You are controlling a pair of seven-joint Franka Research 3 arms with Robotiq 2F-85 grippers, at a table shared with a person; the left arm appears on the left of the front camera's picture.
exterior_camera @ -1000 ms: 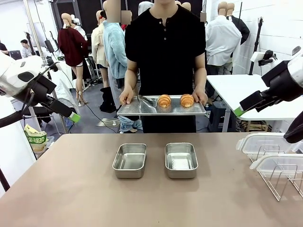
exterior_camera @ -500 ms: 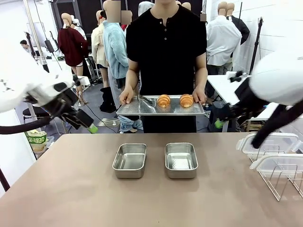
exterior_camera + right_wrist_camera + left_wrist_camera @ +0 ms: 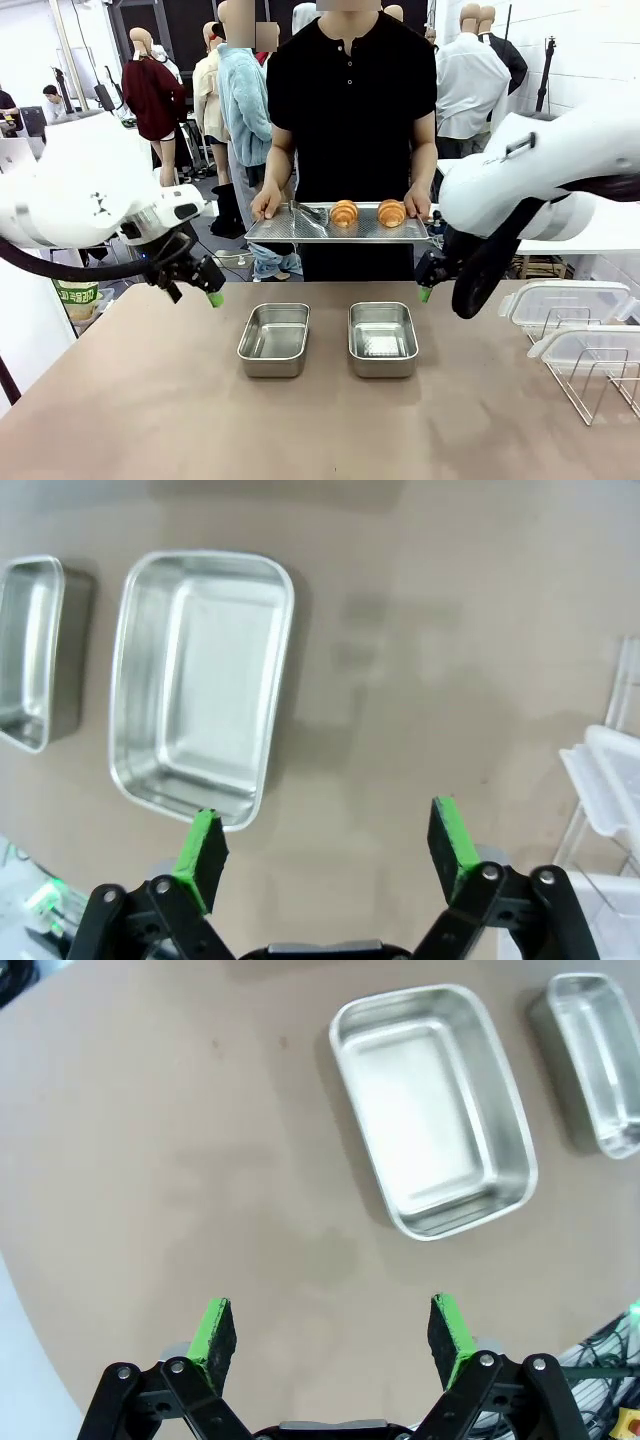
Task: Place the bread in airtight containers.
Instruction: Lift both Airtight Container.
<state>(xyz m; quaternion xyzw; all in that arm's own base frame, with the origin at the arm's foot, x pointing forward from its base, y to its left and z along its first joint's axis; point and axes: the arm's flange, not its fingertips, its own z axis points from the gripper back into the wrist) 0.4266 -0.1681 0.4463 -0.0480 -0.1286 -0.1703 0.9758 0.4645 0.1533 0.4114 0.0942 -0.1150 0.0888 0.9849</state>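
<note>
**Front view.** The left hand (image 3: 207,291) and the right hand (image 3: 424,291) hang over the far edge of the worktop (image 3: 150,420). Each has its fingers spread and grips nothing. Between the two hands, and higher, a person holds a tray (image 3: 270,235) by both ends. The left croissant (image 3: 344,212) and the right croissant (image 3: 391,212) lie on it side by side. The tray is level, probably to present the bread within reach without letting it slide. Below and between the hands stand the left tin (image 3: 273,367) and the right tin (image 3: 383,369), both bare inside. Outboard of the right hand, the lids (image 3: 560,300) rest on a rack (image 3: 590,385), probably parked there until the tins are filled.

**Left wrist view.** The left hand (image 3: 332,1325) is spread wide over bare worktop. The left tin (image 3: 420,1100) lies ahead of its fingertips, with the right tin (image 3: 600,1060) farther off.

**Right wrist view.** The right hand (image 3: 330,845) is spread wide. The right tin (image 3: 200,680) lies just ahead of one pad, the left tin (image 3: 25,650) beyond it. A lid (image 3: 610,780) sits at the opposite side.

**Judgement.** No bread is loaded yet. Both hands appear staged for a pickup.
</note>
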